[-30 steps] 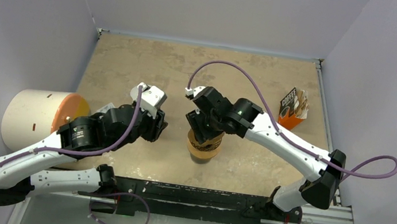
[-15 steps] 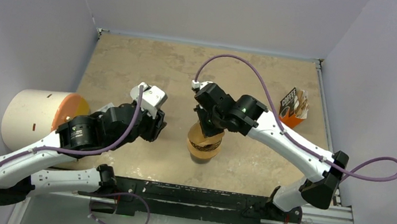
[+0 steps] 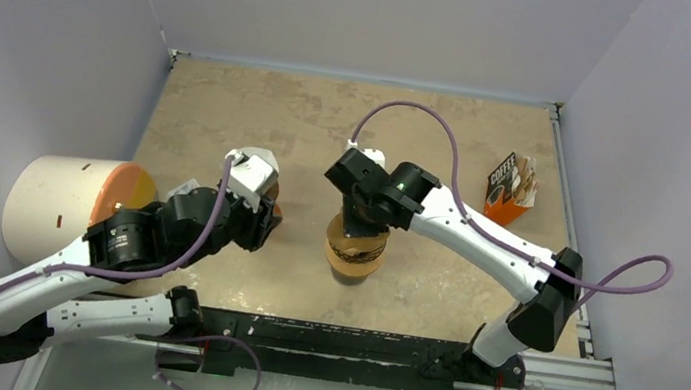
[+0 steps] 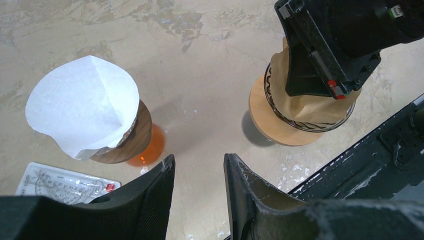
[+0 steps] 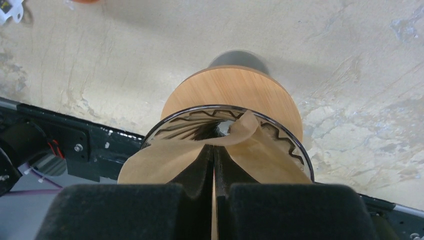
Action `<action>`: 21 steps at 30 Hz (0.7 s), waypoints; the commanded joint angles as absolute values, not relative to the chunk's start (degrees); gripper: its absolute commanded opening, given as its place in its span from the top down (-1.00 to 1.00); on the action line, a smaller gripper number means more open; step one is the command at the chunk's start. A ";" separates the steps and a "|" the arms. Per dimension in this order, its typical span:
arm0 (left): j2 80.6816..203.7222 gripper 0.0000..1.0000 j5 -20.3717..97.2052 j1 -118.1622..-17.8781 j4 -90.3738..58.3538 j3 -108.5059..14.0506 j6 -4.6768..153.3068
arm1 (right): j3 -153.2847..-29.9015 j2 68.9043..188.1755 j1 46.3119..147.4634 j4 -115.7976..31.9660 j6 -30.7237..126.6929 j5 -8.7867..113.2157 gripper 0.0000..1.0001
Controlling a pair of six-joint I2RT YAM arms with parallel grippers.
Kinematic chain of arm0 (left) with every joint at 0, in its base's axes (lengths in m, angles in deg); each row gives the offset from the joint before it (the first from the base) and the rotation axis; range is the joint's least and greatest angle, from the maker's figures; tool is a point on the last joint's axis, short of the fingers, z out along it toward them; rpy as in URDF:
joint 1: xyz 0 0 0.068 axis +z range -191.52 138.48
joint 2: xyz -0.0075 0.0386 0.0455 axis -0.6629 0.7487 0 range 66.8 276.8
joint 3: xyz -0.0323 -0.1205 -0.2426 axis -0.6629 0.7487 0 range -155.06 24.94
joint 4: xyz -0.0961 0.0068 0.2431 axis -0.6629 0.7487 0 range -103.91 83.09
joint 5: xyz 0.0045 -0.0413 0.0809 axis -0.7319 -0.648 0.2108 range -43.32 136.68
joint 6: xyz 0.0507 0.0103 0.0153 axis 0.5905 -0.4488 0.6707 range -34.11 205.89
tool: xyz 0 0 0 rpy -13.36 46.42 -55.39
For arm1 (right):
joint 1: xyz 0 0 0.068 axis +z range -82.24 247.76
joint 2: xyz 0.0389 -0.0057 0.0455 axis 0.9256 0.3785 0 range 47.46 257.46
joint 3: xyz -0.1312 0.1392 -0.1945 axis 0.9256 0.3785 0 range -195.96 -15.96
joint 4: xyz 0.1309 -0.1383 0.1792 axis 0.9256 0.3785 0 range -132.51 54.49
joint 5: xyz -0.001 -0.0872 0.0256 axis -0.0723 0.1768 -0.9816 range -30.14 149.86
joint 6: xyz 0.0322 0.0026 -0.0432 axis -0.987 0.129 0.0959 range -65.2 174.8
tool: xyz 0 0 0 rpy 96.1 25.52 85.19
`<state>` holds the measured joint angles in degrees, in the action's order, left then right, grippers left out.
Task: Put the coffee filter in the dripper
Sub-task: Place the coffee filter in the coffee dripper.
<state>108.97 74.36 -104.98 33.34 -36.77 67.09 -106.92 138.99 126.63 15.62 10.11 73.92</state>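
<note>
The dripper (image 3: 354, 258), a ribbed clear glass cone on a wood-like collar (image 5: 235, 90), stands near the table's front edge. The tan coffee filter (image 5: 160, 162) sits crumpled inside its mouth, and one edge rides over the near rim. My right gripper (image 5: 214, 148) points down into the cone, shut, with a fold of the filter pinched between its fingertips. From the left wrist view the dripper (image 4: 267, 120) shows the filter (image 4: 315, 107) bunched around the right gripper's black body. My left gripper (image 4: 198, 160) hovers open and empty over bare table, left of the dripper.
A white paper filter (image 4: 82, 110) sits in a second wood-collared holder on an orange glass vessel (image 4: 150, 145) at the left. A white plastic scale (image 4: 65, 182) lies beside it. A coffee packet (image 3: 509, 188) leans at the right wall. A white drum (image 3: 69, 199) lies far left. A black rail (image 3: 342, 341) lines the front.
My right gripper went from open to shut over the dripper and swung slightly, its wrist now more upright. The left arm drew back a little to the left.
</note>
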 commanded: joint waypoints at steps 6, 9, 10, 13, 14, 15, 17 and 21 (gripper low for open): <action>106.47 0.21 72.85 -105.15 31.82 -35.19 67.40 | -108.37 141.17 126.91 21.60 0.85 76.18 1.00; 106.26 0.21 72.86 -105.07 31.88 -34.96 67.65 | -108.95 141.31 126.91 21.90 0.35 77.65 1.00; 106.26 0.21 72.87 -105.07 31.93 -35.01 67.70 | -109.09 141.20 126.91 21.99 0.39 77.45 1.00; 106.15 0.21 72.71 -104.91 31.99 -35.00 67.61 | -108.60 140.68 126.91 21.70 0.54 77.16 1.00; 106.09 0.21 72.60 -104.82 32.02 -35.00 67.61 | -108.19 140.67 126.91 21.58 0.56 77.07 1.00; 106.01 0.21 72.48 -104.74 31.92 -34.93 67.61 | -107.86 140.71 126.91 21.67 0.54 76.82 1.00; 105.90 0.21 72.28 -104.64 31.80 -34.91 67.61 | -107.29 140.84 126.87 21.77 0.55 76.35 1.00; 106.18 0.21 72.03 -104.30 31.76 -34.91 67.70 | -106.27 140.72 126.91 21.12 0.49 76.35 1.00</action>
